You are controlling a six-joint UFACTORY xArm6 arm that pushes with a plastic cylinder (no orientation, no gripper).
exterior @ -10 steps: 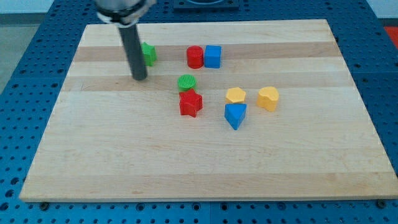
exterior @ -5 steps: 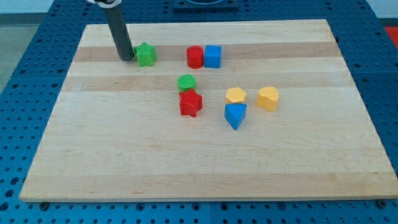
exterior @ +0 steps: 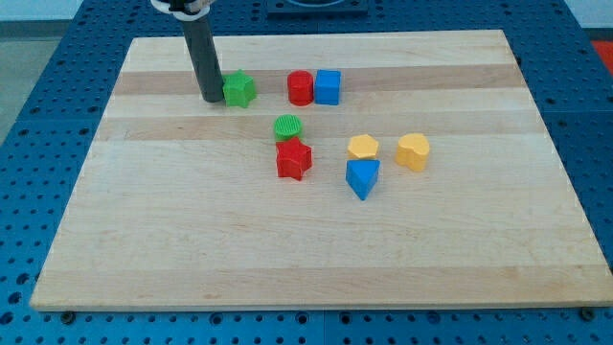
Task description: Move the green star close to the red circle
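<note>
The green star (exterior: 238, 89) lies near the view's top, left of centre. The red circle (exterior: 301, 87) stands to its right, a gap of about one block width between them, with a blue cube (exterior: 328, 86) touching the circle's right side. My tip (exterior: 212, 97) is on the board against the star's left side.
A green circle (exterior: 288, 127) sits just above a red star (exterior: 294, 159) in the middle. A yellow hexagon-like block (exterior: 363, 147), a yellow block (exterior: 413, 151) and a blue triangle (exterior: 362, 177) lie to the right. The wooden board (exterior: 306, 259) ends in blue pegboard all round.
My tip went from below the star to its left side, then slid right. The green star has shifted right, toward the red circle.
</note>
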